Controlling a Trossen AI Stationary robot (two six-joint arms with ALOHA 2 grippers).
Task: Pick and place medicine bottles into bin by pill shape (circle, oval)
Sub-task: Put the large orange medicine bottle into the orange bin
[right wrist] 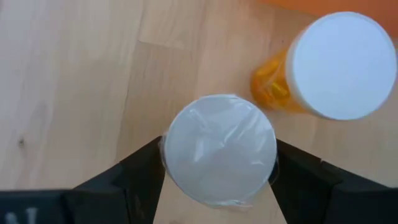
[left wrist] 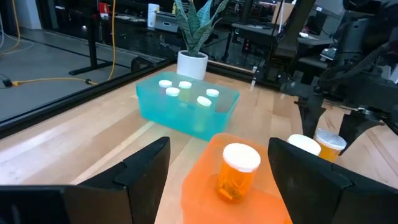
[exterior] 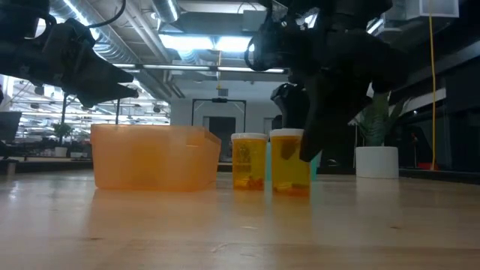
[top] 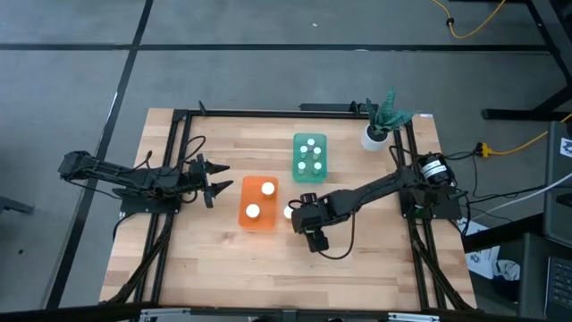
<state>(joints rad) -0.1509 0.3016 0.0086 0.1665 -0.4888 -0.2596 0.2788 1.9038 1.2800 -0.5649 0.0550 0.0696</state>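
Medicine bottle under my right gripper (right wrist: 219,180): its white cap (right wrist: 219,148) sits right between the two dark fingers (right wrist: 140,177), which press against both sides of it, so I read that as a grip on the bottle. In the low view that bottle (exterior: 289,162) stands upright on the wooden table (top: 214,268), amber and full of pills, with the right arm coming down over it. A second amber bottle (exterior: 249,160) stands just beside it, also upright, between it and the orange bin (exterior: 154,156).

From above, both of those sit just off the orange bin's (top: 258,202) right side, with the right gripper (top: 308,225) over the farther one. Inside the orange bin I count two white caps (top: 267,189). The teal-green bin (top: 310,156) lies behind it, well apart, holding five smaller white caps (top: 310,143).

My left gripper (top: 213,178) hangs just left of the orange bin, fingers spread wide and empty; its wrist view looks past them at a capped bottle (left wrist: 238,172) standing in the orange bin. A white plant pot (top: 374,136) with a green plant stands at the far right corner.
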